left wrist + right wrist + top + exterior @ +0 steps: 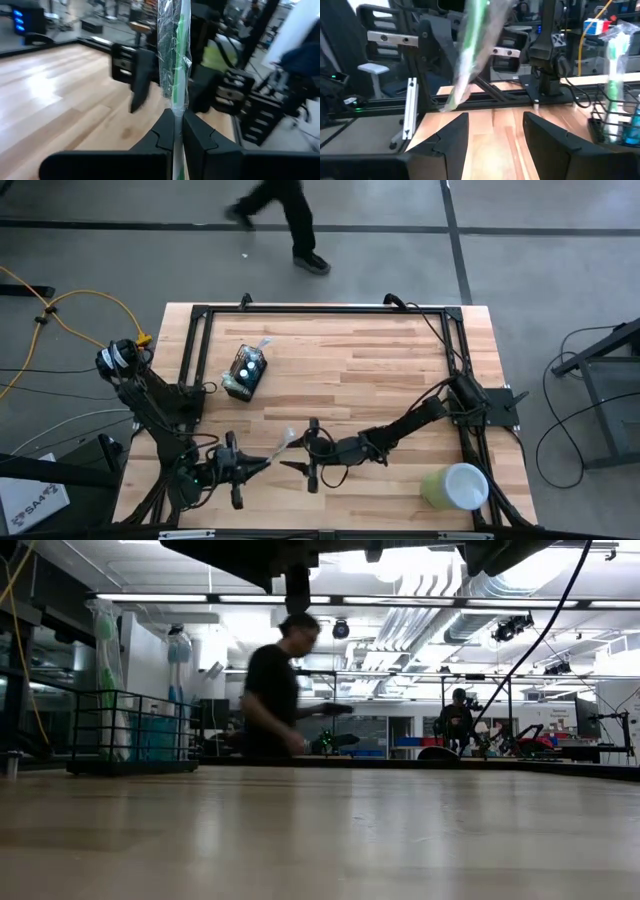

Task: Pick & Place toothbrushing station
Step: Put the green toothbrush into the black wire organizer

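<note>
Workshop floor, wooden table (400,360), a person (285,220) walking past its far edge.
The toothbrushing station (245,373) sits toward the far left corner holding wrapped brushes; left gripper (262,463), near edge, is clamped on a wrapped toothbrush (175,55); right gripper (303,452) beside it stands apart; green cup (455,486) lies at near right corner.

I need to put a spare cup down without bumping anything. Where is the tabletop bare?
Bare: the far right stretch between the black mesh holder and the right arm's base, above the green cup. Crowded: the near edge, where the left gripper holds a wrapped toothbrush by the open right gripper.
</note>
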